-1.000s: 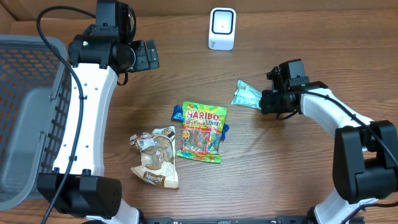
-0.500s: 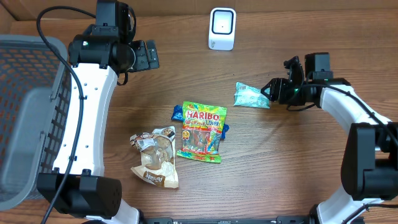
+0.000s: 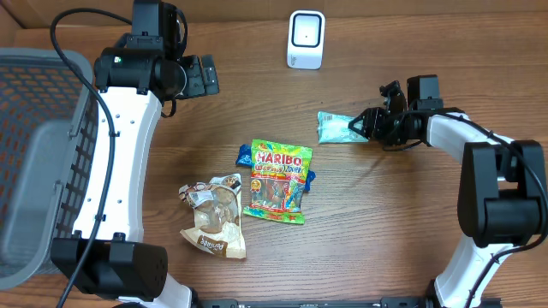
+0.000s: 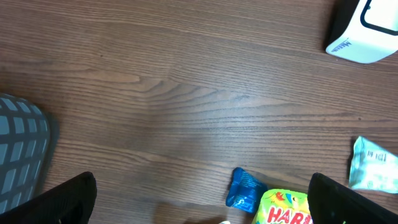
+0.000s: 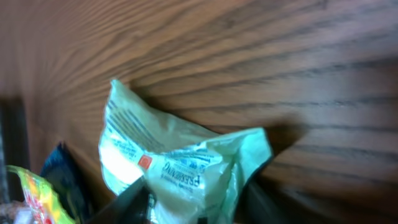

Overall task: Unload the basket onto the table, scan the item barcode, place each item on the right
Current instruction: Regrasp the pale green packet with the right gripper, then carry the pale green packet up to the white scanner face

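A mint-green snack packet (image 3: 336, 127) lies on the wooden table, right of centre. In the right wrist view this packet (image 5: 180, 158) bunches up between my two dark fingers. My right gripper (image 3: 366, 127) is at the packet's right end and closing on it (image 5: 196, 202). The white barcode scanner (image 3: 306, 39) stands at the back centre, also in the left wrist view (image 4: 367, 28). My left gripper (image 3: 205, 77) hangs open high at the back left, with nothing between its fingertips (image 4: 199, 199).
A Haribo bag (image 3: 278, 181) lies mid-table over a small blue packet (image 3: 246, 156). A brown cookie bag (image 3: 214, 216) lies to its left. A grey mesh basket (image 3: 43, 154) fills the left edge.
My right gripper drew back to the right off the packet, then came back to its right end and is closing on it. The packet shifted slightly left. The left arm stayed still.
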`<action>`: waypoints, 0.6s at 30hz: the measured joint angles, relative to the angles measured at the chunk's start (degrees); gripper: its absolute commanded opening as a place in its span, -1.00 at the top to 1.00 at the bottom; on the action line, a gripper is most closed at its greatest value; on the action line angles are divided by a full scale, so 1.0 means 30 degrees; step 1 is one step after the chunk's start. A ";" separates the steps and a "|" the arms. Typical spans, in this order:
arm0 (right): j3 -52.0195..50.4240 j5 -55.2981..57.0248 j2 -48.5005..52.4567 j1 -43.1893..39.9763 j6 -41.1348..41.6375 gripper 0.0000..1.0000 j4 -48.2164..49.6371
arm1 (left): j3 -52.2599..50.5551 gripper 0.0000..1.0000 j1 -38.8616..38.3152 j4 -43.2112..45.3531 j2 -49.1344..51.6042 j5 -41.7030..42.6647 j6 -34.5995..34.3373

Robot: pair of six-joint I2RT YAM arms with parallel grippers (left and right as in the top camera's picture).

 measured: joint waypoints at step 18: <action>0.3388 0.3053 -0.1712 0.0219 0.1166 0.92 -0.6142 | 0.0000 -0.99 0.0000 0.0000 0.0000 0.0000 0.0000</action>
